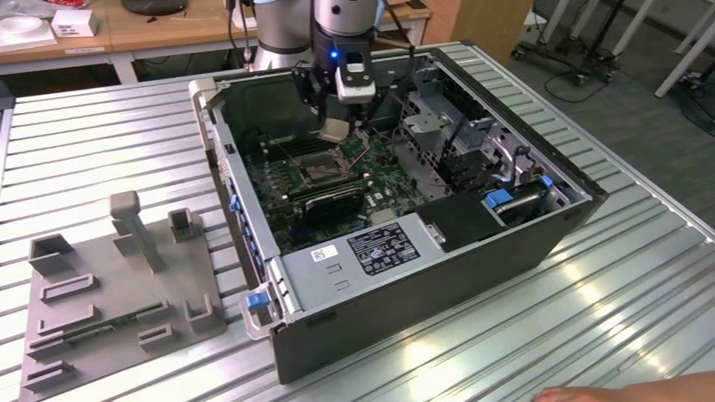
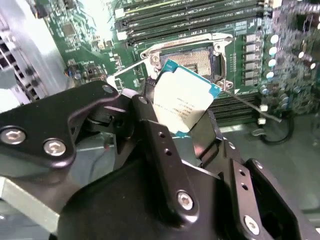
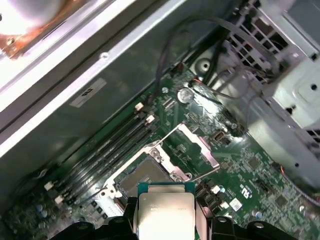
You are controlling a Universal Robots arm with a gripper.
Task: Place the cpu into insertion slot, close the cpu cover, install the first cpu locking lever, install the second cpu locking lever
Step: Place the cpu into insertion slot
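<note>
Holds the cpu [image 2: 186, 92] pinched in the gripper [image 2: 181, 125], tilted, above the uncovered insertion slot [image 2: 187, 55] of the motherboard [image 3: 260, 175], with the cpu cover [image 3: 200, 146] lifted open beside it.

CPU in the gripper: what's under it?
The cpu, held in the gripper, hangs over the green board by the open insertion slot, whose cover stands swung up. The chip hides the slot's near rim and the board directly beneath it.
</note>
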